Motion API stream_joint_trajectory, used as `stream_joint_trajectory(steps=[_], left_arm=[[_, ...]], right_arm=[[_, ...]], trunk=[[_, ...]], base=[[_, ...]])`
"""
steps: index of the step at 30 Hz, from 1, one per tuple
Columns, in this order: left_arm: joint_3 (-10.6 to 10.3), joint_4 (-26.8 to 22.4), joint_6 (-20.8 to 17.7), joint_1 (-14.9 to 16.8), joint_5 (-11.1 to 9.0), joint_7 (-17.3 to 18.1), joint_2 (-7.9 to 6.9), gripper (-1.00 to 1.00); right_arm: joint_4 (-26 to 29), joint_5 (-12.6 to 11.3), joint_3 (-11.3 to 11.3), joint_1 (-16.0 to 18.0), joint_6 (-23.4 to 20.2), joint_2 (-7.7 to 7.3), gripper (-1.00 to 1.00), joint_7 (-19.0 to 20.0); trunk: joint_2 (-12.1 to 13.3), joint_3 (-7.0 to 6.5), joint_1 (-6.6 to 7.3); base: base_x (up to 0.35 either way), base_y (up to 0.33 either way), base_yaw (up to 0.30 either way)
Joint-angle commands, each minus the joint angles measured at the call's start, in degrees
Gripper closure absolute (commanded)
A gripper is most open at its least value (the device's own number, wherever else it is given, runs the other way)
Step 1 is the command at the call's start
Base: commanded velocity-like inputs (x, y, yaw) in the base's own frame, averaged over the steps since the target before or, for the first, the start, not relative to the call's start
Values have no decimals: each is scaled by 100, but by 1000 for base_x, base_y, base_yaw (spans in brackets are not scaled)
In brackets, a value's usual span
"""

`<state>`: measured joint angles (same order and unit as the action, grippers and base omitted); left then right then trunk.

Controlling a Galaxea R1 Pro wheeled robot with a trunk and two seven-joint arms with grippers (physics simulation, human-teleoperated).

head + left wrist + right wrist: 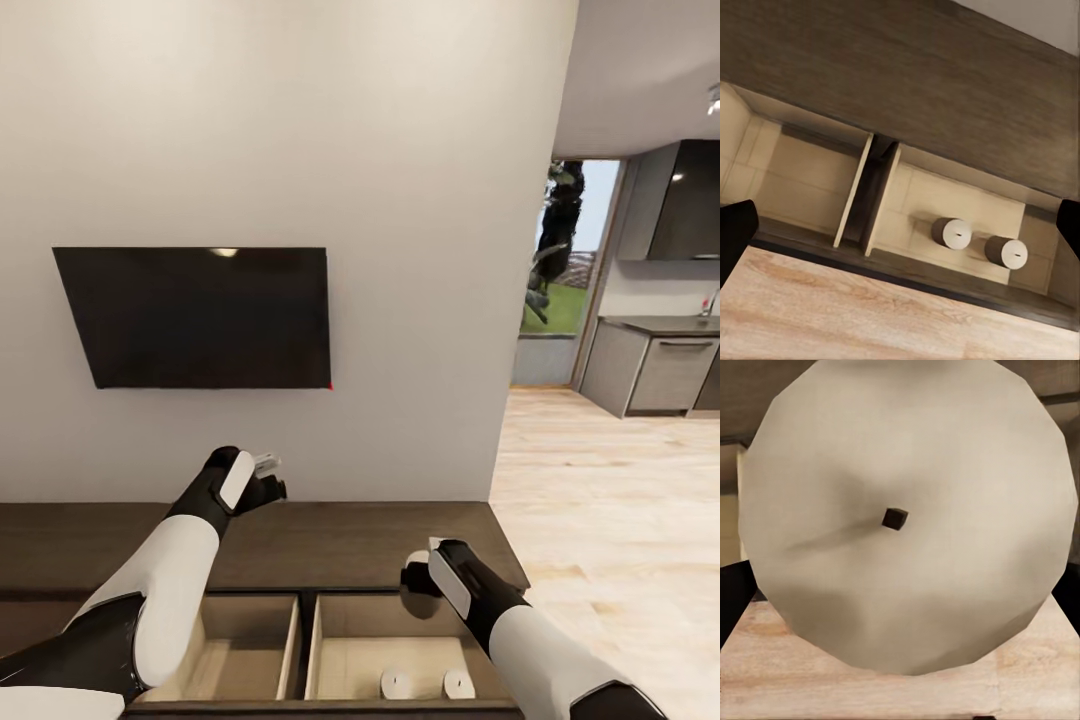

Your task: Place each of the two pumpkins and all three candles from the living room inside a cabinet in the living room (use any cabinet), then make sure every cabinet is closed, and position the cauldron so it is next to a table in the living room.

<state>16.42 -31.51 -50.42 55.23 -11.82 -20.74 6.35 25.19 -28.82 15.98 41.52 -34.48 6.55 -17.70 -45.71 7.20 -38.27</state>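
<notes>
Head camera faces the wall over the cabinet [300,545], whose open drawers the left wrist camera also overlooks.

A plain white wall [300,120] is seen across most of the frame, with a dark flat screen [195,315] mounted at centre left. Light wood-plank flooring [610,500] is laid at the right. At the upper right, grey kitchen units [655,375] and what may be a glazed door [565,260] are shown.

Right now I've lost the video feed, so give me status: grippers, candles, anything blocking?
Right gripper shut on third candle, over open right drawer. Left gripper open, holding nothing, above cabinet top. Two candles already inside. Nothing blocking.
</notes>
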Motion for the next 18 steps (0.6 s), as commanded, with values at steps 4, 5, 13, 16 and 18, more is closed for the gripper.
stream_joint_trajectory(steps=[4,5,13,16,18], left_arm=[[38,-5,-9,5,-64,-62,6,-100],[40,-3,-9,5,-66,-60,6,-100],[41,4,-11,5,-107,-70,-2,-100],[32,3,-11,5,-108,-71,-5,-100],[30,4,-29,5,-109,-71,-8,-100]], right_arm=[[4,-69,42,6,-89,-10,100,-52],[6,-70,43,6,-103,-10,100,-52],[27,-63,53,6,-151,-13,100,-51],[30,-62,54,8,-148,-6,100,-50],[30,-62,54,8,-147,-5,100,-50]], trunk=[[-7,9,-4],[-7,9,-4],[-167,81,-91],[-288,135,-157],[-368,171,-201]], base=[[47,0,0],[17,0,0],[4,0,0],[0,0,0],[0,0,0]])
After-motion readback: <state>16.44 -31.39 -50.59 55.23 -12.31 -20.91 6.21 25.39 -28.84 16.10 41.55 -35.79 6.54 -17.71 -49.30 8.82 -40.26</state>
